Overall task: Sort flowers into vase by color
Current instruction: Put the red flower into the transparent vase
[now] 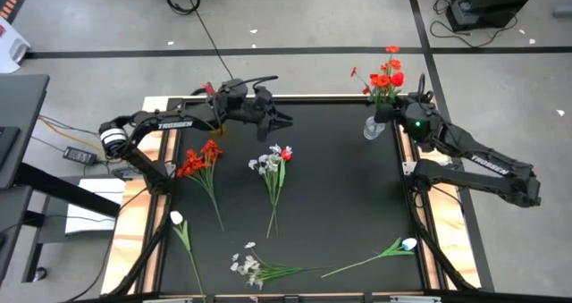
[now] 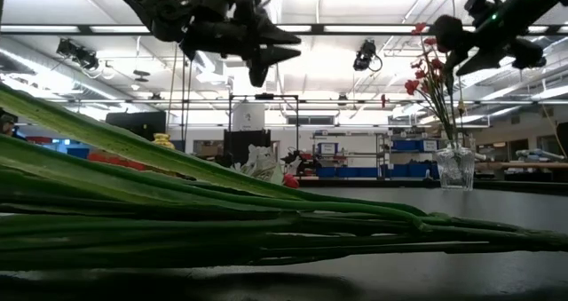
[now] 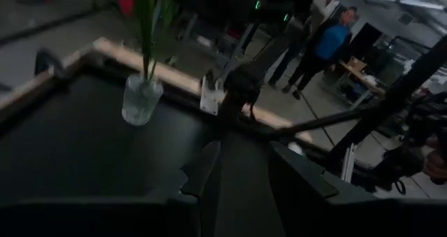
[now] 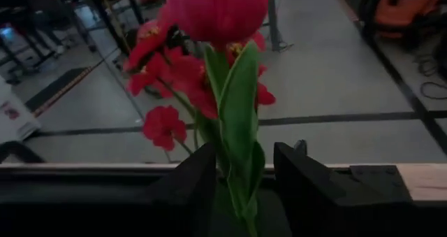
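From above, the right gripper (image 1: 393, 113) hangs over the glass vase (image 1: 373, 129) at the mat's far right corner, red flowers (image 1: 386, 75) already standing in it. The left gripper (image 1: 279, 120), fingers spread and empty, hovers at the far edge; loose stems (image 1: 275, 180) lie mid-mat, well apart.

The low view (leaves block the lower part of it) shows the vase (image 2: 454, 168) upright.

In the right wrist view, fingers (image 4: 192, 177) flank a red tulip (image 4: 218, 10) stem, slightly apart; withdrawing sideways could snag leaves and tip the vase.
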